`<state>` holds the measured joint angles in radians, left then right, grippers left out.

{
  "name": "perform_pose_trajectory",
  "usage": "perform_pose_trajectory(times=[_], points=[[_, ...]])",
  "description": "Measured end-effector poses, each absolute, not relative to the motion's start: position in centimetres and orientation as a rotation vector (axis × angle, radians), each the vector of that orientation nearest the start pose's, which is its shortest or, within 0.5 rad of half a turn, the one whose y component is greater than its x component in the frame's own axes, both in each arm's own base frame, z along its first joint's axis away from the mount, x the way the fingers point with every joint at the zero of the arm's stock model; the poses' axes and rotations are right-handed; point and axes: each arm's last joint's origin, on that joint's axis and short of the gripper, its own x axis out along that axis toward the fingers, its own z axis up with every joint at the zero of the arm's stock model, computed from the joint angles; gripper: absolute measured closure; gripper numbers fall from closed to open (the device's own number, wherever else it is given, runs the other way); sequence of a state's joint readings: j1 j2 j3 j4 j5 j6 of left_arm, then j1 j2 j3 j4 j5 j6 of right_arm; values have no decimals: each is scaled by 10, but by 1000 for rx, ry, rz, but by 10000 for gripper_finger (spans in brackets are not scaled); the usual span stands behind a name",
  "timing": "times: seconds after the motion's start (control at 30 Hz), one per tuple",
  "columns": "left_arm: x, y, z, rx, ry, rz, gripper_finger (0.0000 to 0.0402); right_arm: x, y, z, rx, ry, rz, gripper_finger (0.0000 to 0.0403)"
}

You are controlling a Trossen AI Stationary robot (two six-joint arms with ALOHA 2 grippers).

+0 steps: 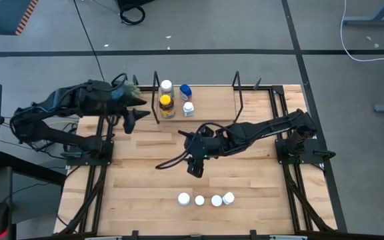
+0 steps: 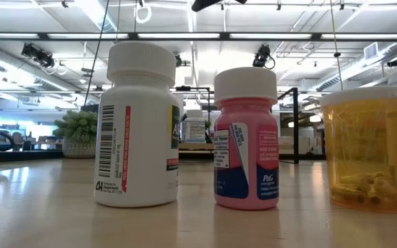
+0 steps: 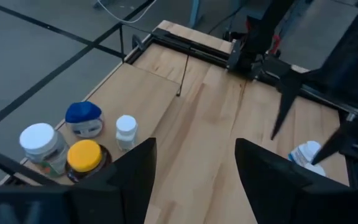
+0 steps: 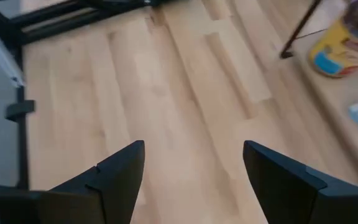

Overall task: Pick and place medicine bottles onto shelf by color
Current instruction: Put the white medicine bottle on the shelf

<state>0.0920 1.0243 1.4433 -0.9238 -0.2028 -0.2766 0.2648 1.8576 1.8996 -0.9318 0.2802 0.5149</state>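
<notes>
On the low light-wood shelf with thin black wire uprights, at the far side of the wooden table, four medicine bottles stand clustered at its left end: a larger white-capped white bottle, a blue-capped bottle, an amber bottle with a yellow cap and a small white bottle. The amber bottle sits just in front of the larger white one; the small white bottle sits just in front of the blue-capped one.

Near the table's front edge, four tiny white-capped bottles stand in a short row, close together, well apart from the shelf.

The left gripper hangs over the table just left of the shelf's left upright, its two dark fingers spread apart with nothing between them. The right gripper is over the middle of the table, between the shelf and the front row, its fingers likewise parted over bare wood, grasping nothing.

In the low view, a white bottle with a barcode label, a pink bottle with a white cap and a translucent amber container stand side by side close to the camera.
</notes>
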Motion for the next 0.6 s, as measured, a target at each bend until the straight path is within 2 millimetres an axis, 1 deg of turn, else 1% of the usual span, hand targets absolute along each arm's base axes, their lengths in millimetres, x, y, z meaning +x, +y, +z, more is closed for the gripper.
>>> perform_pose_trajectory(times=[0.13, 0.27, 0.47, 0.6], points=[[154, 20, 432, -238, 460, 357, 179, 392, 104, 347, 261, 761, -197, 124], [149, 17, 427, -241, 471, 342, 179, 396, 116, 346, 263, 679, -144, 124], [144, 10, 421, -228, 489, 299, 180, 392, 135, 334, 307, 686, -138, 118], [145, 5, 415, -207, 525, 260, 178, 389, 155, 318, 290, 693, -50, 100]])
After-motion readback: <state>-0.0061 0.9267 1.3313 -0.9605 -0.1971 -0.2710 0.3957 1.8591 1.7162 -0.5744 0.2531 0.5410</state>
